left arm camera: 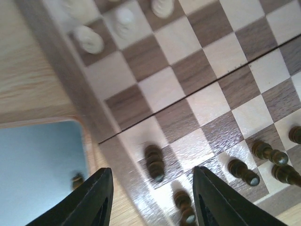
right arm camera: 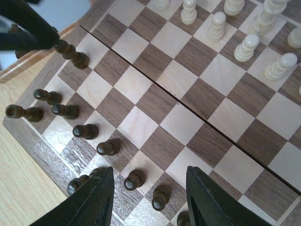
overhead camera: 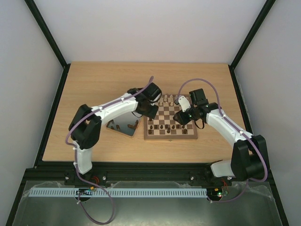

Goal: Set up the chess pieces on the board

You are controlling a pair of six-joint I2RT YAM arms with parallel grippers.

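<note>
Left pincer (left arm camera: 152, 169), right pincer (right arm camera: 149, 168) gape empty; chess pieces (right arm camera: 86, 131), seven o'clock on the board (right arm camera: 174, 125), seem light, tippy: grip mid-stem

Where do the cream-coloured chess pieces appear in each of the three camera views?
Top external: cream pieces at the far edge of the board.
Left wrist: cream pieces, blurred, at top left.
Right wrist: cream pieces at top right.
Shared landmark: the dark chess pieces along the opposite edge of the board.

The right hand (right arm camera: 149, 168), fingers (right arm camera: 94, 202) apart, hangs over chess pieces (right arm camera: 85, 131) on the board (right arm camera: 178, 123).
</note>
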